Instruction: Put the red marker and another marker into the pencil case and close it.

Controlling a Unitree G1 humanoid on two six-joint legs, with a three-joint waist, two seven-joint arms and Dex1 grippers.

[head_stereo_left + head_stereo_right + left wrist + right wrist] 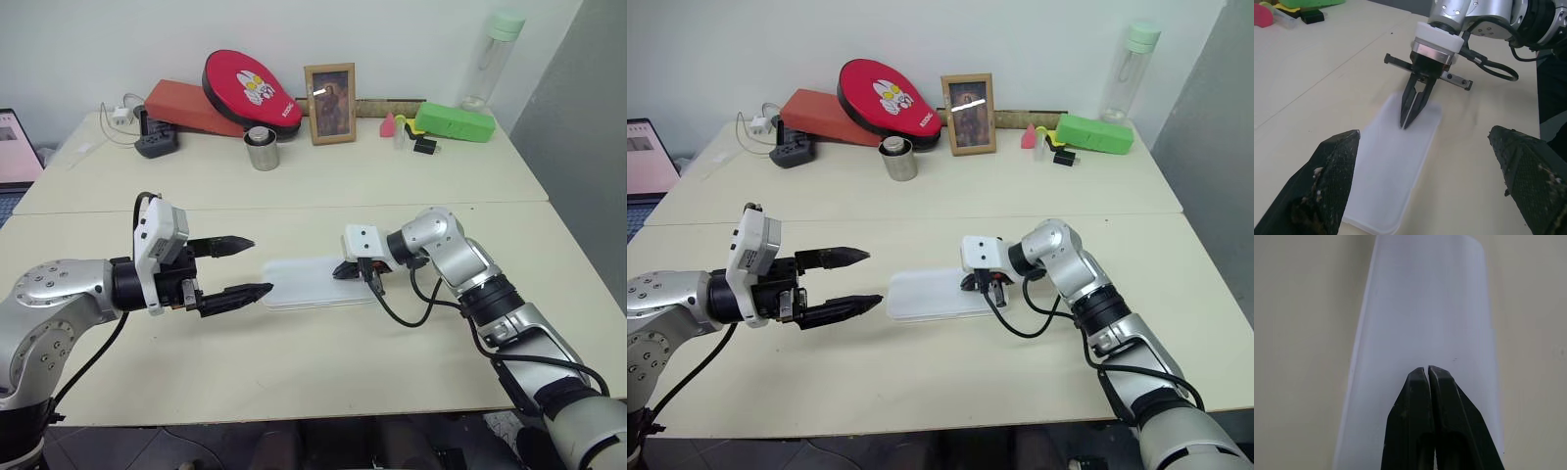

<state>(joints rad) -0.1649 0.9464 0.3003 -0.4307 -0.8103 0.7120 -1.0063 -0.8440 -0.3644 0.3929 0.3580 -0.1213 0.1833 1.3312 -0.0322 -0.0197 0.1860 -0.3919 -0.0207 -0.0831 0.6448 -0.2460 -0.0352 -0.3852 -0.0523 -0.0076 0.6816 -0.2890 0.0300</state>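
The white pencil case (309,282) lies flat on the near table with its lid down. The red marker and the other marker are out of view. My right gripper (343,272) is shut, and its tips point down at the right end of the lid, well above its surface (1404,125). In the right wrist view the closed black fingers (1420,401) rise over the case (1425,308). My left gripper (257,264) hovers open just left of the case's left end, with nothing between its fingers.
On the far table stand a metal cup (262,149), a framed picture (330,103), a red pouch (250,90), a bright green case (453,121) and a clear bottle (493,54). A laptop (15,147) sits at the left edge.
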